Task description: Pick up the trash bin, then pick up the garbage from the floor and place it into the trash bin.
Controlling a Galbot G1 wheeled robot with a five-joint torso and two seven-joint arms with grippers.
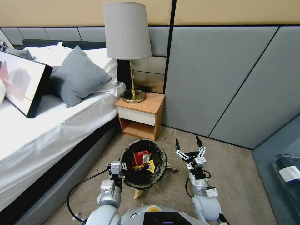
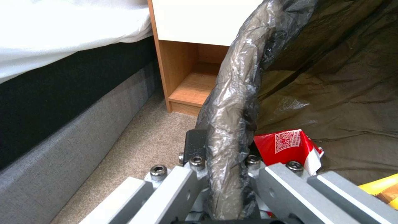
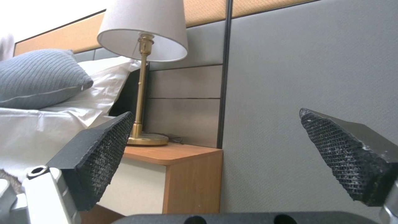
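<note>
The trash bin is held off the floor by the left gripper, clamped on its rim at nine o'clock. A wrapper lies at the bin's three o'clock, nearer the right gripper, whose fingers are spread and empty; its reach is judged the shorter.

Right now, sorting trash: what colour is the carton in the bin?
Red, best in the left wrist view.

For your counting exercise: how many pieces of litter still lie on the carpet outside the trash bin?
2: a dark wrapper just right of the trash bin, and a brown paper scrap poking out under its near edge. The bin may hide more.
</note>
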